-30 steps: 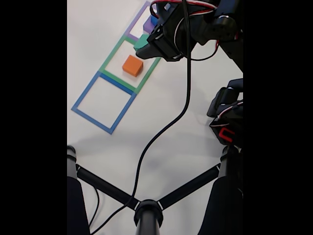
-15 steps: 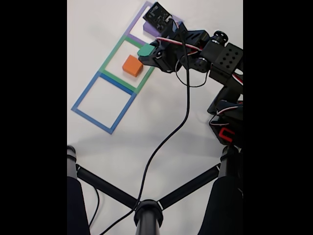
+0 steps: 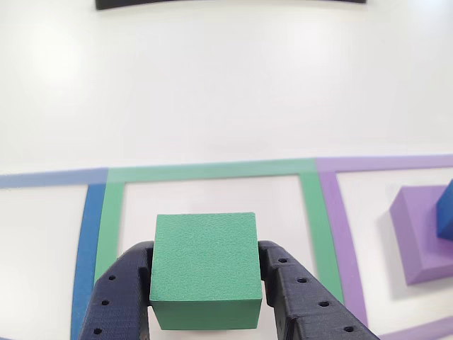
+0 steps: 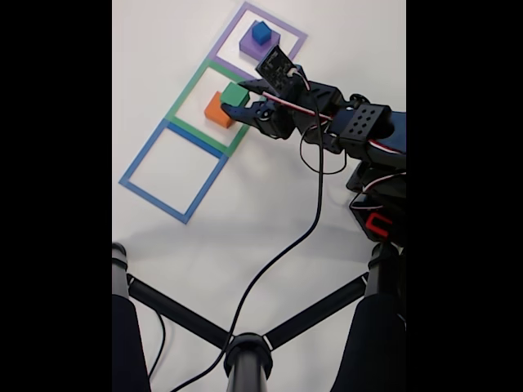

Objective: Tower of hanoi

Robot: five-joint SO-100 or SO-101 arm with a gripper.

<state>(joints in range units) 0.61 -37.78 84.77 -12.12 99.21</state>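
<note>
In the other view, which looks forward over the end effector, its two dark fingers are closed on the left and right faces of the green cube. The cube sits level and square between them. Beyond it lies the white desk with flat taped squares: a green outline straight ahead, a blue outline at the left edge and a purple outline on the right. Inside the purple outline rests the purple cube, with a corner of the blue cube on top of it at the frame's right edge.

In the fixed view from above, the arm reaches in from the right. The end effector holds the green cube over the green outline, the middle of three squares in a diagonal row. The orange cube lies inside that outline, directly beneath and slightly lower left of the green one; whether the two touch cannot be told. The blue cube sits on the purple cube in the purple outline at the upper right. The blue outline is at the lower left.

The coming move seems to be setting green on orange, so it turns on a short drop with a slight shift toward the lower left of this view.
</note>
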